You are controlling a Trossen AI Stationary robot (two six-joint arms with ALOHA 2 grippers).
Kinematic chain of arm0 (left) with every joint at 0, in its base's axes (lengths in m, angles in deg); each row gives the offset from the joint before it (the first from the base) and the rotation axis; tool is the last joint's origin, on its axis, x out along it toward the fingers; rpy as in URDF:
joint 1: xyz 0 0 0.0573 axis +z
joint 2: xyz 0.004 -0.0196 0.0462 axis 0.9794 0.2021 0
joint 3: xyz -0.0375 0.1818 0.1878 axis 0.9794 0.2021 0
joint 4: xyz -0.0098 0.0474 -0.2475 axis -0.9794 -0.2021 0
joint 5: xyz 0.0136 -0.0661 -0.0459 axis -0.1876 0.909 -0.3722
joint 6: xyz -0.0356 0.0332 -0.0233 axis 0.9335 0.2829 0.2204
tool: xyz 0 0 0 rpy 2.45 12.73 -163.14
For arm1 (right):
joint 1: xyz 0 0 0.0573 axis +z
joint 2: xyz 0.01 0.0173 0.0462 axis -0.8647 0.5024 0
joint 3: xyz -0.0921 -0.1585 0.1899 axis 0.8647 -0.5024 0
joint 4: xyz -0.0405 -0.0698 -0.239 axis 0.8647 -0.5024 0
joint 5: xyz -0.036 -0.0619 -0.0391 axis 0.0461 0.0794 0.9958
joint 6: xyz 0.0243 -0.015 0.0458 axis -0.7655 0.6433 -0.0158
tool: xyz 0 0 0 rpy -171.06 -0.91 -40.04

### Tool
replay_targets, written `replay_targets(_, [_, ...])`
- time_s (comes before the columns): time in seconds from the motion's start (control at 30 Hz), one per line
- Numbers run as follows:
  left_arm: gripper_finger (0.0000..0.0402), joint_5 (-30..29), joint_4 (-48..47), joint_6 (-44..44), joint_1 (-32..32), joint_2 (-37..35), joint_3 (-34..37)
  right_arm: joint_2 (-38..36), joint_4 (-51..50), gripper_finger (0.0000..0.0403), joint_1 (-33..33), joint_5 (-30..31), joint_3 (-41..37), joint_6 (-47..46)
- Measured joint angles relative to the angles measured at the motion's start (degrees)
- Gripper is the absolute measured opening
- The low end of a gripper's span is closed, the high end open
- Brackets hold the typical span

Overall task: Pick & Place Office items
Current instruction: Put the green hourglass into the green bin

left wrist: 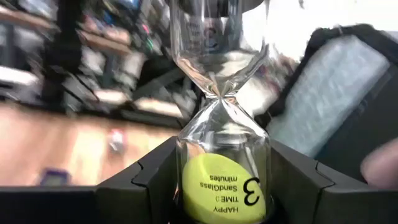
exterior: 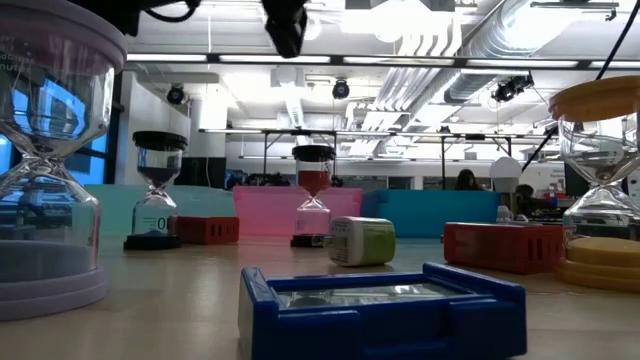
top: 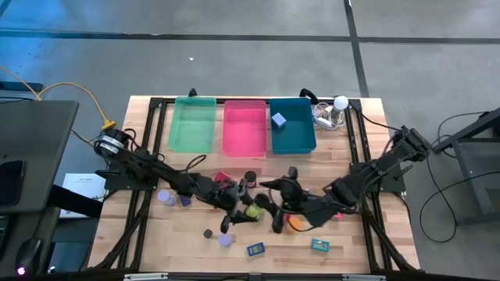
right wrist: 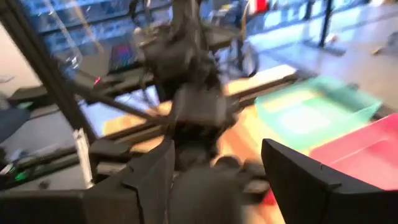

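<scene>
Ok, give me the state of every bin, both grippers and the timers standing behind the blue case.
green bin: empty.
pink bin: empty.
teal bin: holds one blue block.
left gripper: fingers closed on the yellow-green sand timer.
right gripper: fingers open, nothing held.
red sand timer: upright.
black sand timer: upright.

On the bench (exterior: 150,300), a blue case (exterior: 382,310) lies nearest. Behind it sits a green-and-white block (exterior: 362,241), flanked by red blocks (exterior: 208,230) and (exterior: 505,246). Sand timers stand around: lavender (exterior: 45,150), black (exterior: 157,190), red-sand (exterior: 313,195), orange (exterior: 605,180).
</scene>
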Motion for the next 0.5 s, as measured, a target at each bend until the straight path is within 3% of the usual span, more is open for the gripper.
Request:
replay_targets(0.33, [0.0199,-0.93,-29.35,-0.33,-0.05,-15.54,0.03,-0.58,-2.87,0.0231,11.12,14.92,0.05,-1.7])
replay_targets(0.5, [0.02,-8.52,-46.06,-0.35,0.08,-27.38,0.01,-0.41,-8.3,0.0231,14.01,16.34,0.04,-7.7])
